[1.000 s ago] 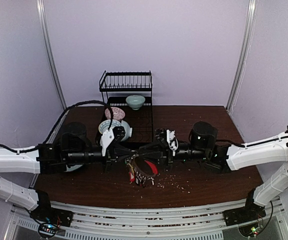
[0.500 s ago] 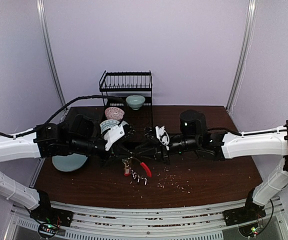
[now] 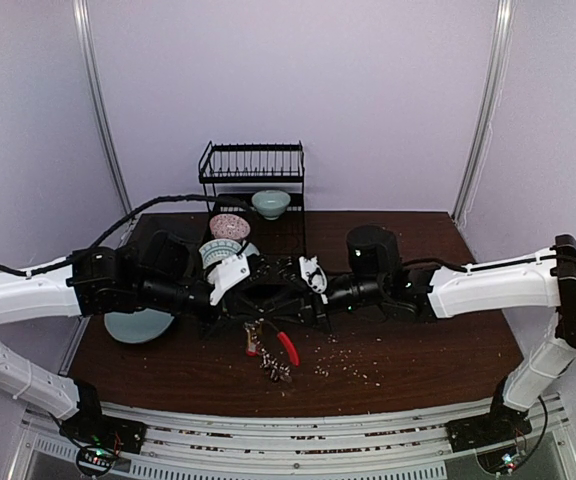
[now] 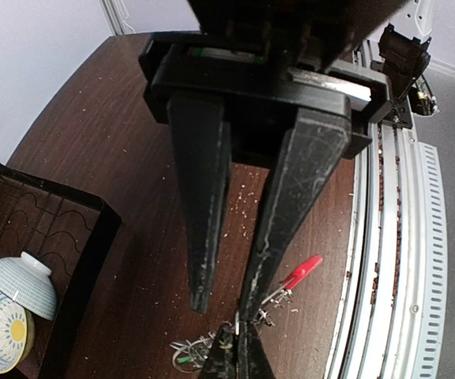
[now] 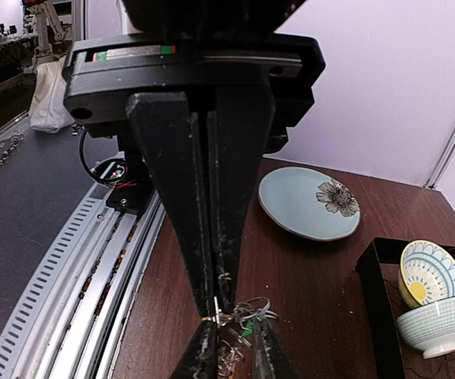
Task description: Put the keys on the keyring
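Pinching the keyring (image 3: pixel 286 347) from both sides over the bench (image 3: pixel 418 350) mid, toward near edge: left gripper (image 4: pixel 223 309) jaws narrow on the ring wire, right gripper (image 5: pixel 216 306) jaws nearly closed at same spot. Risk: tips clash, or wire twists & the dangling bunch slips. No legible writing.

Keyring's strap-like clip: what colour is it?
Red: the narrow strap-like keyring clip shows best in the top external view.
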You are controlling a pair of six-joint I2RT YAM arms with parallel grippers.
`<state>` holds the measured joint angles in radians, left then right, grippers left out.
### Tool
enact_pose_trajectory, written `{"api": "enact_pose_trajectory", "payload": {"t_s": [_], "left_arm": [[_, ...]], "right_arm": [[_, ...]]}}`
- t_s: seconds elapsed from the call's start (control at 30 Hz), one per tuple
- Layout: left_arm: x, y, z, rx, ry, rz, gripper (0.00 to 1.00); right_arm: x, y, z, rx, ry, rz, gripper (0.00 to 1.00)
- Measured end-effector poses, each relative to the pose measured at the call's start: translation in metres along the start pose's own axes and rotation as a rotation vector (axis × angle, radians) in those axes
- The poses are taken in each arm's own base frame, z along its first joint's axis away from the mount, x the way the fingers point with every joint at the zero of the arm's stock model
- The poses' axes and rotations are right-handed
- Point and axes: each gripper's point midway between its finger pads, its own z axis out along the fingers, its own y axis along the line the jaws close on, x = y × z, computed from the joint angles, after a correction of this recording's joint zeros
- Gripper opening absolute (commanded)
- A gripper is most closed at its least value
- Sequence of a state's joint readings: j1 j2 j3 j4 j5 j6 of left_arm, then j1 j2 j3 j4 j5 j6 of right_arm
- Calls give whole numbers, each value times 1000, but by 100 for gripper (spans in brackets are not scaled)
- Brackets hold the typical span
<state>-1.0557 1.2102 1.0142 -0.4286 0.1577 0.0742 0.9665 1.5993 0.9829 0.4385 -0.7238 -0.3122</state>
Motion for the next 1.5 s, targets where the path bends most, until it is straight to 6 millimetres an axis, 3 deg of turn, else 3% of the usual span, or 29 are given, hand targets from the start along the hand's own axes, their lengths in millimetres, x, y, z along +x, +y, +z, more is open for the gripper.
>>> {"api": "enact_pose_trajectory", "payload": {"t_s": [0.13,0.3,0.37,0.4,0.47,0.63,0.77,1.03,1.2,1.3,1.5], "left_arm": [[-1,0,-1,-1,-3,0,0],[-2,0,-3,-4,-10,2,0],[-3,0,-5,-6,-22,2,32],[-4,0,-7,-11,-36,-2,41],[-10,3,-13,-28,-93,-12,45],[-22,11,-40,-82,-276,-55,33],[-31,6,-54,-64,-442,-80,24],[-48,-1,-56,-8,-616,-102,21],[-60,0,-60,-2,-679,-107,16],[-64,-1,-60,13,-699,-110,18],[-55,-8,-51,53,-691,-115,20]], "right_arm": [[-2,2,1,-5,-8,4,0],[-3,2,2,-11,-12,17,0],[-5,2,2,-9,-20,18,0],[-7,1,1,-6,-29,24,0],[-9,0,-1,13,-52,46,0],[-12,-5,-7,72,-123,142,0],[-26,-3,-12,115,-206,171,0],[-61,4,-16,160,-339,158,0],[-63,5,-19,181,-366,160,0],[-63,5,-20,189,-374,157,0],[-65,4,-21,195,-381,152,0]]}}
